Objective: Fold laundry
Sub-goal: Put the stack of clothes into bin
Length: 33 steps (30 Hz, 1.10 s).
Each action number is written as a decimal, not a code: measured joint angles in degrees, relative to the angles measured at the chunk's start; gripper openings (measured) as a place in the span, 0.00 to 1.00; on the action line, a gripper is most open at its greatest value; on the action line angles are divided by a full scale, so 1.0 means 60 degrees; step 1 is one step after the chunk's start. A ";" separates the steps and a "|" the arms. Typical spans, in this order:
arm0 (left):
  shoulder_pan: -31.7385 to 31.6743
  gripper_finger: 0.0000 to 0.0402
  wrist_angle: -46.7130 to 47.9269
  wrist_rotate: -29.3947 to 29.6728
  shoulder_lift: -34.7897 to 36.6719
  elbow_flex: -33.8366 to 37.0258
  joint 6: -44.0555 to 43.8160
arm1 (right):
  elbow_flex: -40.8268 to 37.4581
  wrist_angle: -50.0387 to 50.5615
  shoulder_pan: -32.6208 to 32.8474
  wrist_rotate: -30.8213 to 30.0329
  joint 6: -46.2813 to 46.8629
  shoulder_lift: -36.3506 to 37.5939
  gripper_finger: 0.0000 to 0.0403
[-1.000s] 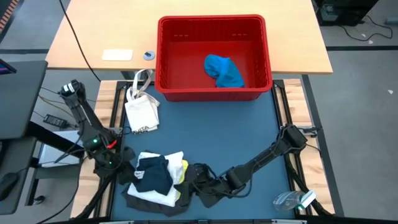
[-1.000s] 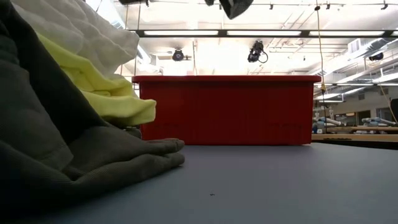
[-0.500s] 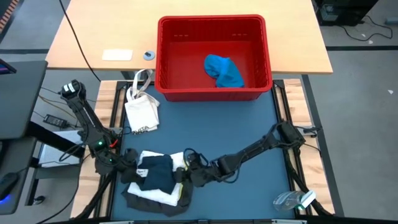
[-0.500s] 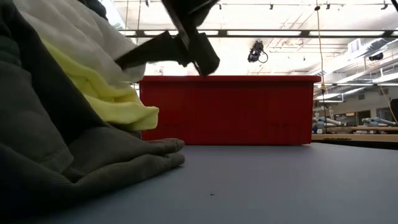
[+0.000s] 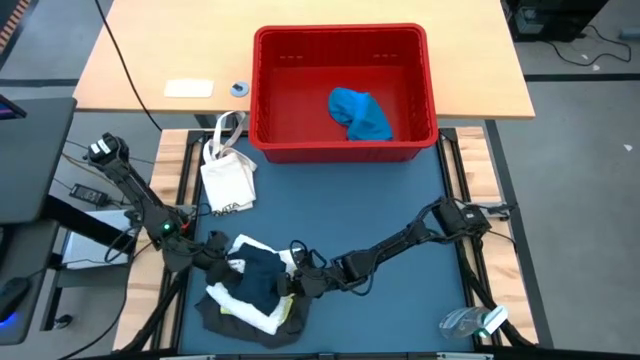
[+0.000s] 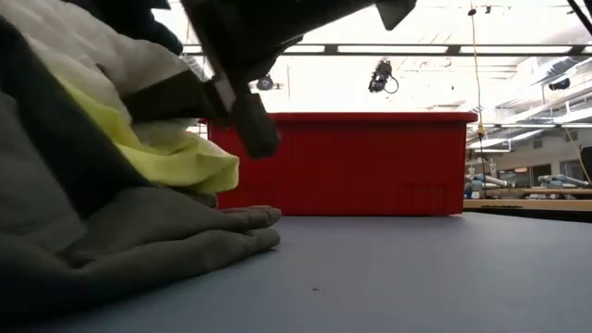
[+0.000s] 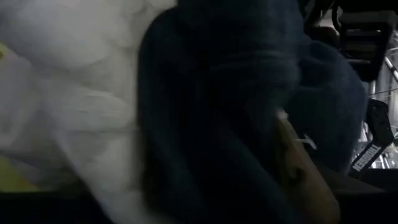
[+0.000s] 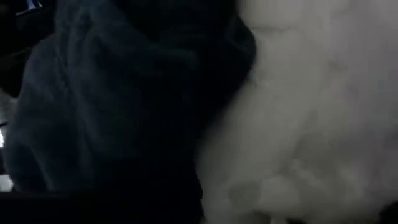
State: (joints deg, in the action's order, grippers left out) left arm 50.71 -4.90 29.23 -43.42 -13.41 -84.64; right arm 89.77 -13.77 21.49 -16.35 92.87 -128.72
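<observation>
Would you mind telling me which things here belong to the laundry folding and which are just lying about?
Job in hand:
navy garment
white cloth
yellow T-shirt
grey garment
blue piece
left gripper
right gripper

Lying about:
red basket
white bag

5 cloth pcs (image 5: 255,290), 1 basket (image 5: 343,145), 1 bag (image 5: 227,180), 2 arms (image 5: 400,245).

A large open lab or workshop hall. Beyond the blue work table (image 6: 416,277), long strip lights (image 6: 407,48) hang from a high ceiling with exposed rails, a camera (image 6: 379,78) is mounted overhead, and distant benches (image 6: 527,194) carry equipment. Cables (image 5: 85,190) trail beside the table.
</observation>
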 joint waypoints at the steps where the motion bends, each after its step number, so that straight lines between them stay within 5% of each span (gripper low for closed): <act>1: -0.0098 0.60 -0.0032 -0.0126 -0.0022 0.0000 0.0005 | 0.0016 -0.0166 -0.0013 -0.0030 0.0034 -0.0084 0.63; 9: -0.0192 0.14 -0.0397 -0.0352 -0.0019 0.0000 0.0007 | 0.0031 -0.0285 0.0001 -0.0249 -0.0389 -0.0209 0.07; 16: -0.0252 0.10 -0.2004 -0.0317 -0.0015 -0.0080 0.0577 | 0.0016 -0.0472 -0.0094 -0.0026 -0.0814 0.0008 0.07; 33: -0.1240 0.10 -0.1595 -0.0399 0.0010 -0.1654 0.1639 | 0.0009 0.0328 0.0145 -0.0908 -0.1507 0.1351 0.07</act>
State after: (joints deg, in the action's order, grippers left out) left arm 43.27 -14.47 26.84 -43.36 -23.33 -74.80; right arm 89.82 -11.81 22.36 -21.80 83.83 -120.61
